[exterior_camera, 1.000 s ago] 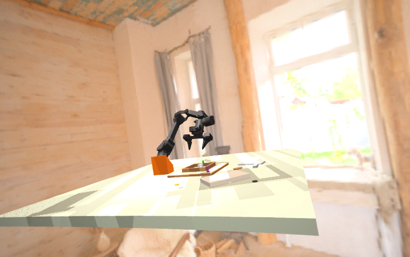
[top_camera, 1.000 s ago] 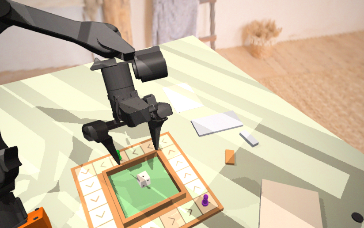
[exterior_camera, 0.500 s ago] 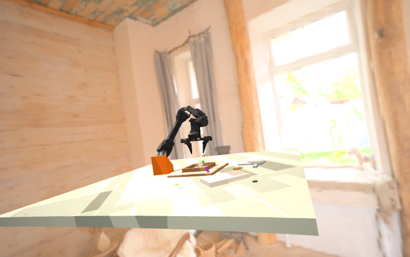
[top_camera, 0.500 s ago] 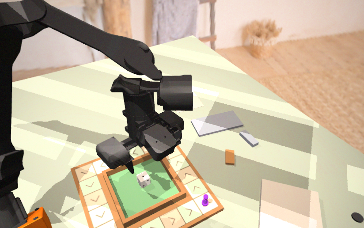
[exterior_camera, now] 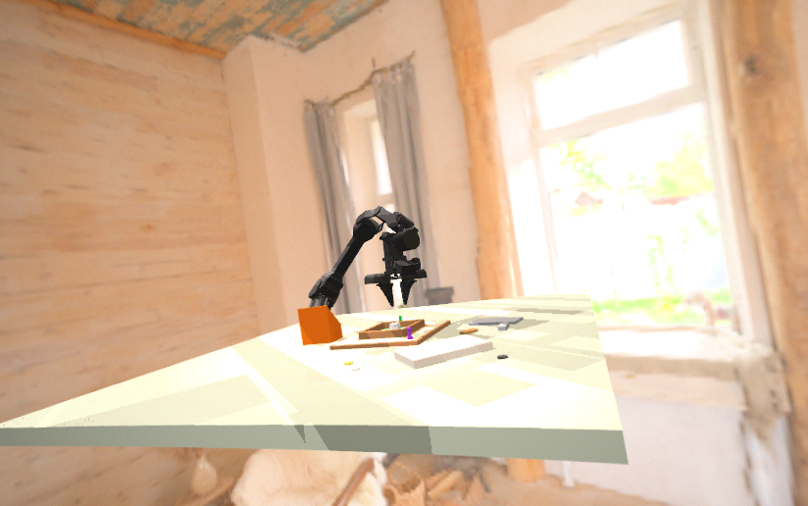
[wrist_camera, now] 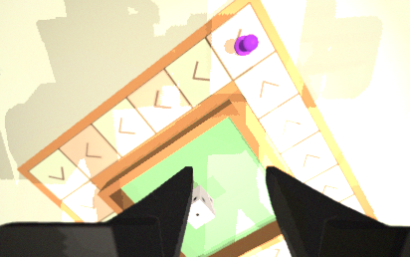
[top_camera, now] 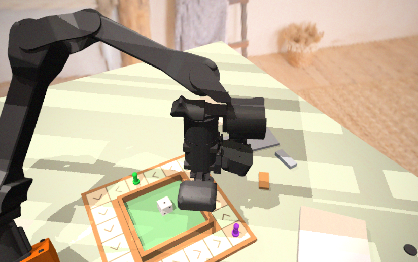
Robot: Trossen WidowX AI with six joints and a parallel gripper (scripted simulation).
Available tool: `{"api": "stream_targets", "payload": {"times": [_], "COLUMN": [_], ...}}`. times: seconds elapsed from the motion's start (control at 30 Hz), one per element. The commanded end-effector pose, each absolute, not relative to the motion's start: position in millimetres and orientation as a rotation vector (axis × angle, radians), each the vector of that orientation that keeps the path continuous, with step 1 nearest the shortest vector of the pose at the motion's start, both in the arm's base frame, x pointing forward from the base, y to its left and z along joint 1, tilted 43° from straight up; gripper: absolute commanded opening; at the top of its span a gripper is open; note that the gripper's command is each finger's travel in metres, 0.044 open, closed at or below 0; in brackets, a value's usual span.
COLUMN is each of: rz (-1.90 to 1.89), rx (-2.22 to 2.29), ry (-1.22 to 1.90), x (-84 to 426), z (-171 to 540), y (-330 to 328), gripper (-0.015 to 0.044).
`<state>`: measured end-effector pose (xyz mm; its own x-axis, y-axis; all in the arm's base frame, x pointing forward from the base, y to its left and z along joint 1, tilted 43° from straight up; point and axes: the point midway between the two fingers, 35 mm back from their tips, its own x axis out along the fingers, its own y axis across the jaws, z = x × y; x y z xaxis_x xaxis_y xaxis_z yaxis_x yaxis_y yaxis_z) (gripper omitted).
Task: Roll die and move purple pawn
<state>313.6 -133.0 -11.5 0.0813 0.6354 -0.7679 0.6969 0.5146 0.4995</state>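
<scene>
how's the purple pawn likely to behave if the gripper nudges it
The purple pawn would probably tip, being narrow and upright. Its round base might let it roll once down. It looks rigid, so squeezing likely wouldn't deform it.

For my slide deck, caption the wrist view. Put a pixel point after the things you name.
Open fingers above the green tray, die (wrist_camera: 201,211) inside, purple pawn (wrist_camera: 247,45) on a corner square.

- I count one die (top_camera: 164,205) (exterior_camera: 394,326) (wrist_camera: 201,209).
- I see two pawns: one purple (top_camera: 235,230) (exterior_camera: 409,333) (wrist_camera: 246,45), one green (top_camera: 135,178) (exterior_camera: 400,318).
- I have one tray (top_camera: 177,253) (exterior_camera: 381,334) (wrist_camera: 164,142).

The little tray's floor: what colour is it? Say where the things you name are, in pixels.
Green (top_camera: 160,228) (wrist_camera: 224,174), lighter where sunlit; the top view shows it best.
</scene>
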Motion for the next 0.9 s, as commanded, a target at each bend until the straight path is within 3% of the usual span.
{"api": "stream_targets", "payload": {"times": [0.0,0.87], "rz": [0.56,0.658], "rx": [0.561,0.443], "ry": [1.372,1.313], "x": [349,352], "z": [-61,-78], "y": [-166,-164], "gripper": [0.02,0.02]}}
